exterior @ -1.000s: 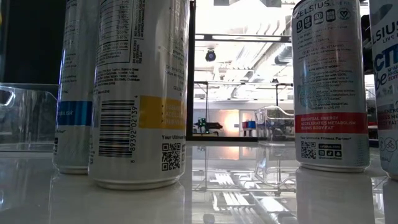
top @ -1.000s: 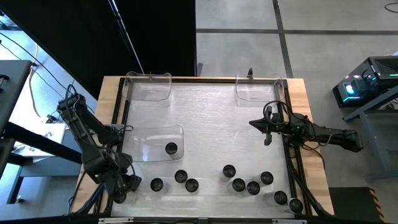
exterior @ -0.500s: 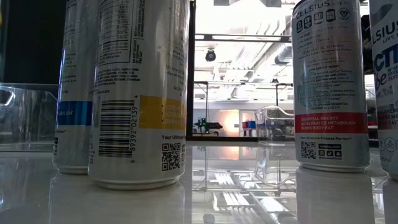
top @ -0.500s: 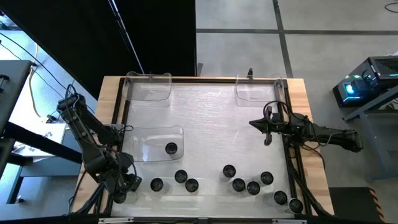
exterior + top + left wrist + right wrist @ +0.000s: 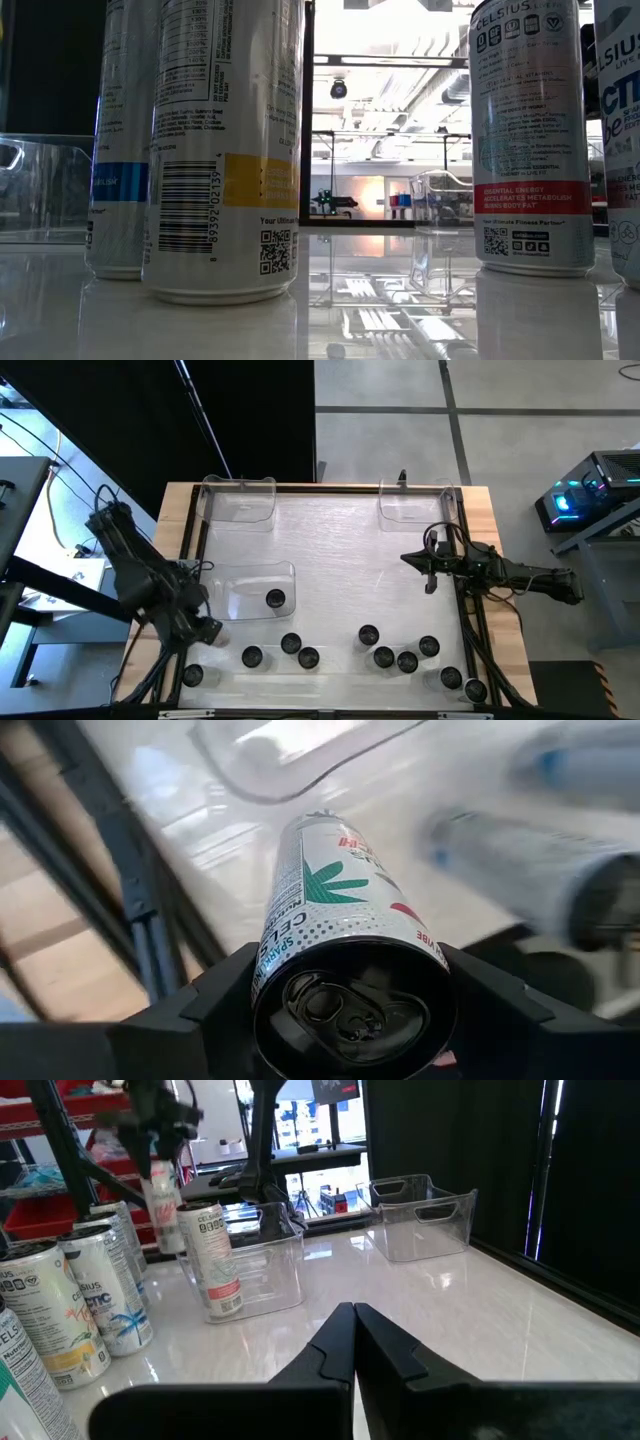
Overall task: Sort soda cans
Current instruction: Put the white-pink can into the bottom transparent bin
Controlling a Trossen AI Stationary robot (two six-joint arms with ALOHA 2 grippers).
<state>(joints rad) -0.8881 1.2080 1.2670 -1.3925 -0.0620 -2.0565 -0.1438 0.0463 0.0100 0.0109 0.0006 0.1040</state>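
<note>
Thin aluminium, that was what I had in the left gripper point(image 5: 203, 630): one soda can point(image 5: 345, 910) clamped across its body between the two fingers. The jaws stood fairly wide around its full width, just under the dark top with the pull tab. In the right wrist view it hung clear of the white table point(image 5: 340, 550), at the near-left corner, just beside the clear tray point(image 5: 255, 572) that already held a single can point(image 5: 275, 598).

I judged the can light to moderate in weight if full. Its wall was stiff enough for a firm squeeze but would dent under too much. The printed side was smooth and probably slippery, so a mid-to-upper body grip, square across the round, seemed safest. A hold on the rim would let it swing.

The other soda cans stood upright along the near edge, a few at the left point(image 5: 290, 644) and a looser cluster at the right point(image 5: 395, 655). Two more clear trays point(image 5: 238, 500) sat at the far edge. The right gripper point(image 5: 428, 565) waited at the right side, fingers pressed together, holding nothing.
</note>
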